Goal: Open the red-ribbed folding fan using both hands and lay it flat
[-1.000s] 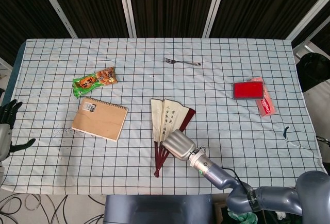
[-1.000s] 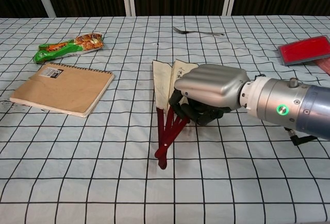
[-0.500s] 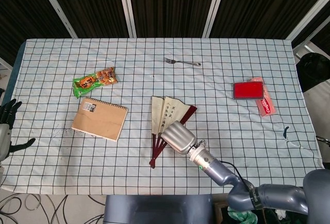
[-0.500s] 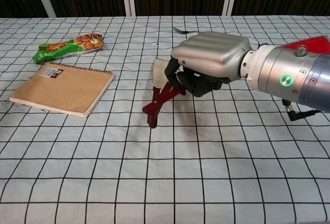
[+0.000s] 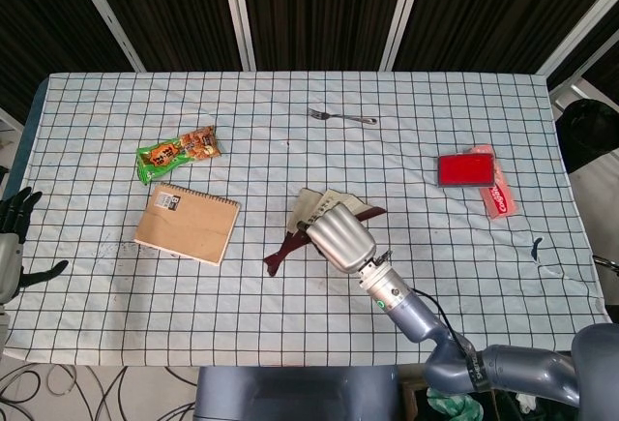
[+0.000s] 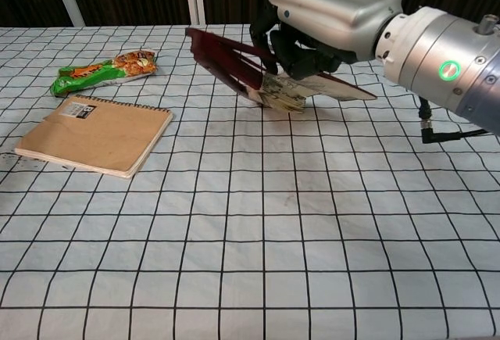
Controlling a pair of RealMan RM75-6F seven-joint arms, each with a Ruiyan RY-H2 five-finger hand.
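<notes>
Since the earlier frames, the right hand (image 6: 328, 23) has risen off the table (image 5: 406, 150) and taken the fan (image 6: 234, 62) with it, and the red pivot end that had rested on the cloth now points up and to the left. That hand grasps the fan with its dark fingers (image 6: 301, 55) curled around the ribs, the silver back of the hand turned upward. In the chest view the fan is held in the air above the cloth, partly spread, the red ribs jutting left past the hand and the paper leaf hanging under the fingers. In the head view the fan (image 5: 290, 247) shows just left of the hand (image 5: 340, 237), over the middle of the table.

At the far left edge of the head view, the left hand (image 5: 14, 237) sits off the table with fingers apart, holding nothing.

Left of the fan lies a notebook (image 5: 187, 225), with a snack packet (image 5: 177, 153) just beyond it. A fork (image 5: 342, 115) lies toward the far edge. A red case (image 5: 465, 168) and a pink tube (image 5: 499, 195) lie at the right.
</notes>
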